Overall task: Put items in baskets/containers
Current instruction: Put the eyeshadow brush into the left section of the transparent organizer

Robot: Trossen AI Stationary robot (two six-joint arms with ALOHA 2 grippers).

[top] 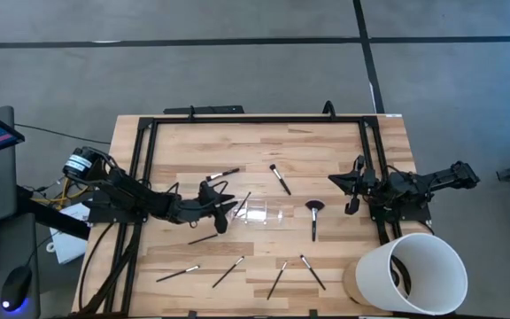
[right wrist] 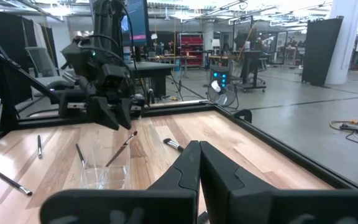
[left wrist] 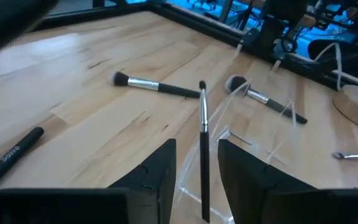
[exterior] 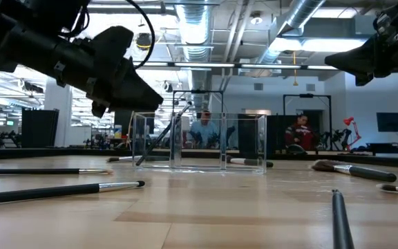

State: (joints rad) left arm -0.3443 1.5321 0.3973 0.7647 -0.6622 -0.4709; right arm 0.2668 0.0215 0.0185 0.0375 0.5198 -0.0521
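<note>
Dark slim makeup brushes (exterior: pixel 61 190) lie nearest on the wooden counter (top: pixel 264 151). Behind them stands the small clear plastic tray (exterior: pixel 199 142), one thin brush (left wrist: pixel 203 149) leaning tilted into it, between the open left tool (left wrist: pixel 197 171) fingers above its edge. Fan brush (top: pixel 314 213) lies just beside. Right tool (right wrist: pixel 199 168), fully closed and empty, waits near the white bucket (top: pixel 412 270).

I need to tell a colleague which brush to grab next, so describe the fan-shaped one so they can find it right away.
Start at the clear tray in the middle of the wooden table, then look just beside it, toward the right arm and the white bucket. The fan brush lies flat there, handle pointing to the table's near edge. Its wide, dark, spread-out head sets it apart from the slim-tipped brushes around it.
</note>
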